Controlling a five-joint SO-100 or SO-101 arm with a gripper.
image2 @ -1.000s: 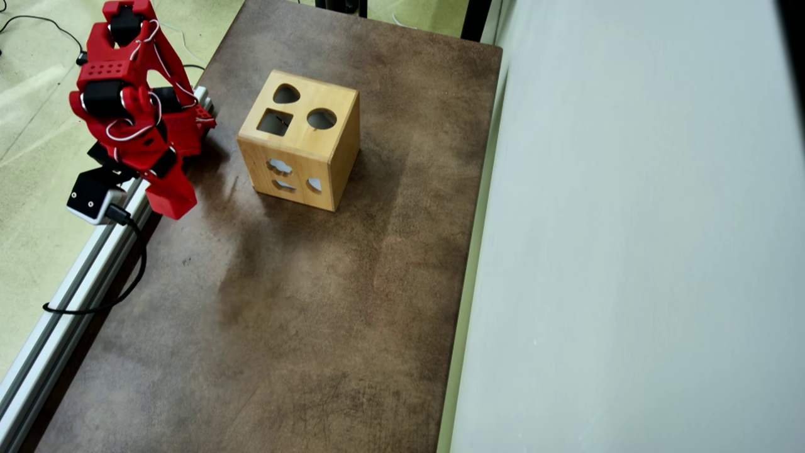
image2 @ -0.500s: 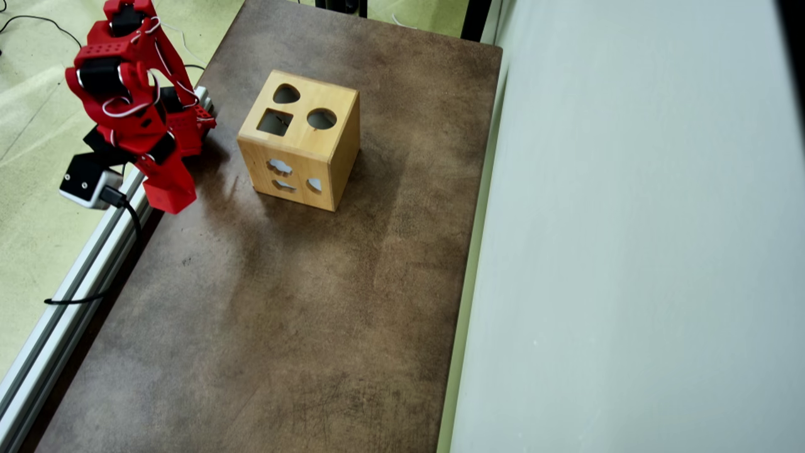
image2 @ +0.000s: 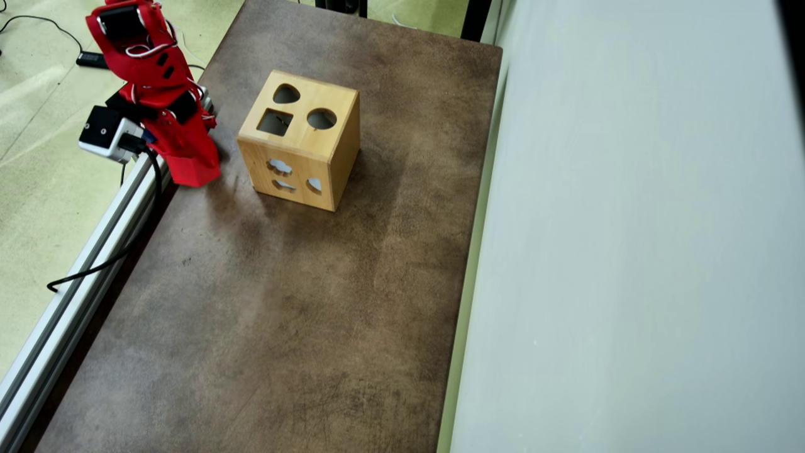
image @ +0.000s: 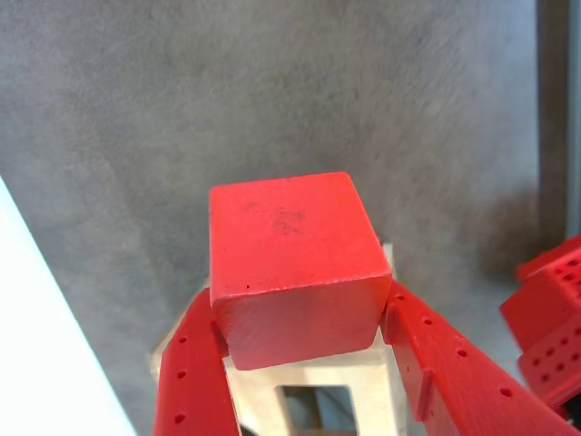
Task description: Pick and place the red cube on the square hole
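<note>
Between the two red fingers, in the wrist view, the red cube (image: 292, 268) was found clamped: the left finger (image: 192, 372) pressed its lower left side and the right finger (image: 427, 363) its lower right side, so the gripper (image: 304, 341) was closed on the block with most of the cube standing proud of the fingertips. One flat face was turned to the camera, its edges roughly level across the picture. Behind and below the cube, pale wood with a dark rectangular opening (image: 315, 406) was noted; which part this was could not be determined.

Seen from overhead, the arm (image2: 157, 94) was located at the far left edge of the brown table (image2: 283, 314), its tip (image2: 194, 171) just left of the wooden box (image2: 302, 141) and apart from it. The cube itself could not be distinguished from the red tip in that view. The square hole (image2: 275, 122) lay on the box's top face, on the left side of that face, with the round hole (image2: 321, 118) to its right and the heart-like hole (image2: 286, 94) beyond it.

The governing relation was judged to be this: the hole lay to the right of the held cube and slightly farther off, and of the three openings it was the nearest to the tip. A rightward carry over the box's near-left top edge, with cube sides squared to the rotated cutout, was considered necessary.
</note>
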